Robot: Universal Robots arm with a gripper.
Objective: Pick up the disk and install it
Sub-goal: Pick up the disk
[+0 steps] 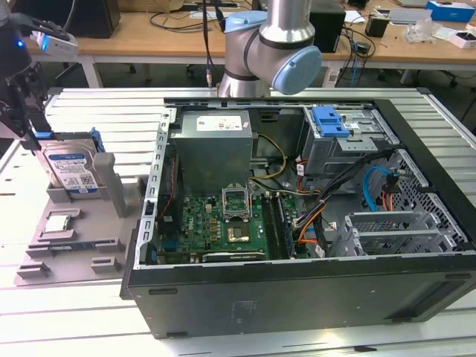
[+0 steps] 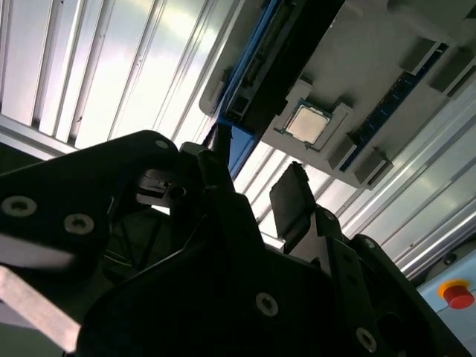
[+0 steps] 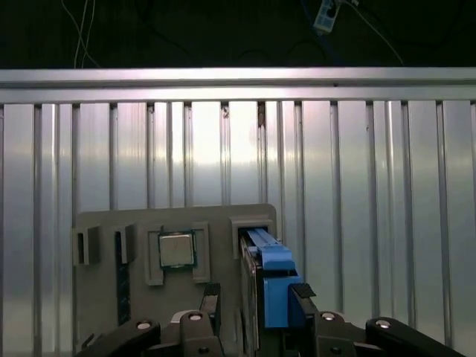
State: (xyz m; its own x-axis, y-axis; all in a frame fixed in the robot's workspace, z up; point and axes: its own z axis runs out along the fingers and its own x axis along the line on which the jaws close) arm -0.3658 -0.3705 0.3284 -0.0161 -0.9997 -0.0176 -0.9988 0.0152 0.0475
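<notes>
One table (image 1: 111,119): ribbed metal top, under the gripper and everything else.
Computer case (image 1: 297,208): lies open on its side, well apart from the gripper, towards the exterior view's right.
Tray (image 1: 93,227): grey holder directly below the gripper.
Disk (image 1: 71,169): stands on edge in a tray slot, its blue-framed upper end (image 3: 271,268) reaching up between the fingers.
Gripper (image 3: 256,294): wide, one finger (image 3: 210,297) on each side of the disk, not clamped.
Chip (image 3: 176,249): in its own tray pocket, just beside the gripper.
Handling: probably rigid, fairly dense, smooth-sided and sensitive to knocks.
Hold: best squeezed squarely across the flat faces near the upper end.
</notes>
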